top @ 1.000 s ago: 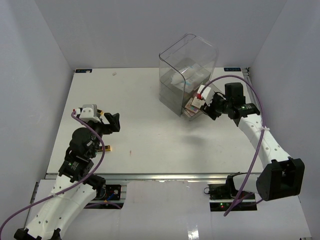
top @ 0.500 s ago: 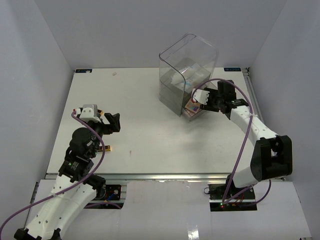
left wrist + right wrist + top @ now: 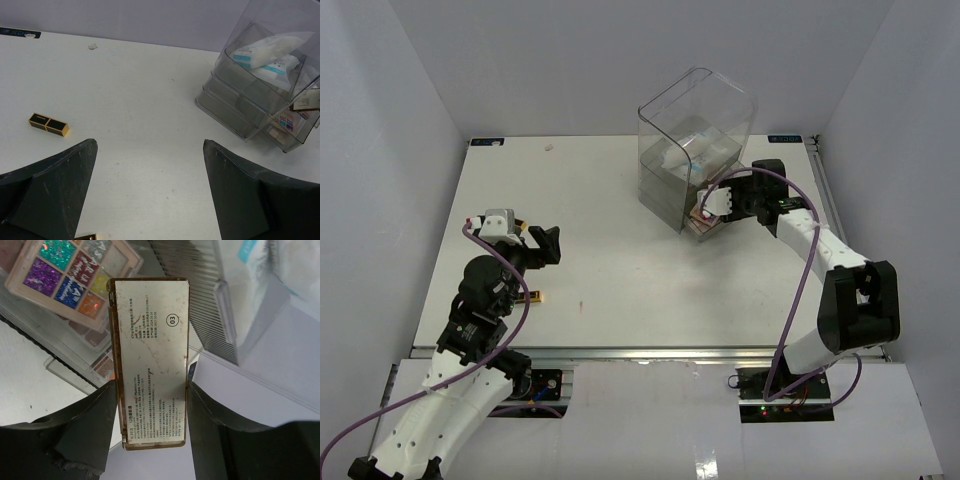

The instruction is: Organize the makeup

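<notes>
My right gripper [image 3: 718, 200] [image 3: 149, 395] is shut on a flat eyeshadow palette [image 3: 150, 360], its white printed back facing the camera. It holds the palette at the lowest open drawer of the clear drawer box [image 3: 695, 150]. A glitter palette [image 3: 75, 275] lies in that drawer just beyond. White-and-light-blue packets [image 3: 267, 50] lie in the top drawer. A black-gold tube [image 3: 48, 125] lies on the table, left of my left gripper [image 3: 150, 155], which is open and empty above the table [image 3: 548, 245]. The tube also shows in the top view [image 3: 532, 297].
The drawer box [image 3: 260, 85] stands at the back right of the white table [image 3: 600, 220], its drawers pulled out toward the front. A second gold-edged item peeks in at the bottom of the left wrist view [image 3: 85, 237]. Grey walls enclose the table.
My right gripper has moved toward the back, to the drawer box with the palette in it, reaching the lowest drawer. The left arm has not moved.
</notes>
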Action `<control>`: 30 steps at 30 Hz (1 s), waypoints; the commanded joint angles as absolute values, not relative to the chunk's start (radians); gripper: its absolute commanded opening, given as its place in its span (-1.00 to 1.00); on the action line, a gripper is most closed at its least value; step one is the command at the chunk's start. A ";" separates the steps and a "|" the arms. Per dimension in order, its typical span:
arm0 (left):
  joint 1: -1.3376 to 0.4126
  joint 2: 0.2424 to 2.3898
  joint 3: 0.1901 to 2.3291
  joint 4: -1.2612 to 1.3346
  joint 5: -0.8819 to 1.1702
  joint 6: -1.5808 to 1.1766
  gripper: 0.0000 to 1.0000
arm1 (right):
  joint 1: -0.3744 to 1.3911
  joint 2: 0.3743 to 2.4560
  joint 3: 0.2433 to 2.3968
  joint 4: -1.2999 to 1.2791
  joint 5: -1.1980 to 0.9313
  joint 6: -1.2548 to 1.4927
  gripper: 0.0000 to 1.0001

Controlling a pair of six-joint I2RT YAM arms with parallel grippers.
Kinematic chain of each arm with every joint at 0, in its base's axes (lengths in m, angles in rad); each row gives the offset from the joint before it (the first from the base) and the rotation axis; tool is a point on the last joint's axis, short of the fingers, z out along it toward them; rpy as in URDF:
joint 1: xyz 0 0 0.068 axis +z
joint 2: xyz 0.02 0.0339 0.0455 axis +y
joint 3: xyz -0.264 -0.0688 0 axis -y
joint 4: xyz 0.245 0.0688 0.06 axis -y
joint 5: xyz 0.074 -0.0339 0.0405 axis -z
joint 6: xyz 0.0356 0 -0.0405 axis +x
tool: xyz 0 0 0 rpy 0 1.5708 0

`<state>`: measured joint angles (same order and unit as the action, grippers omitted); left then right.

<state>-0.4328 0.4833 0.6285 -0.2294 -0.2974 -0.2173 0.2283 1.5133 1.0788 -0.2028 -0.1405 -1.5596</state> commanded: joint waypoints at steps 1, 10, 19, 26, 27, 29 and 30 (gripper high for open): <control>-0.425 0.478 0.626 -0.213 -0.281 -0.207 0.96 | 0.224 1.552 1.118 -0.167 -0.147 -1.611 -0.34; -0.425 0.479 0.625 -0.213 -0.276 -0.206 0.96 | 0.224 1.542 1.114 -0.162 -0.146 -1.570 0.89; -0.425 0.488 0.624 -0.213 -0.268 -0.202 0.96 | 0.222 1.426 1.088 -0.156 -0.178 -1.464 0.80; -0.425 0.495 0.624 -0.213 -0.262 -0.202 0.96 | 0.222 1.260 1.008 -0.075 -0.168 -1.031 0.80; -0.425 0.494 0.624 -0.213 -0.259 -0.202 0.96 | 0.218 1.248 0.993 -0.091 -0.194 -0.933 0.80; -0.425 0.497 0.624 -0.213 -0.258 -0.203 0.96 | 0.214 1.247 0.987 -0.202 -0.289 -0.957 0.81; -0.424 0.498 0.625 -0.212 -0.257 -0.203 0.96 | 0.207 1.252 0.982 -0.267 -0.348 -1.029 0.91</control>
<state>-0.4328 0.4914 0.6285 -0.2243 -0.2743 -0.2100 0.2235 1.2517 1.0142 -0.1436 -0.1940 -1.1463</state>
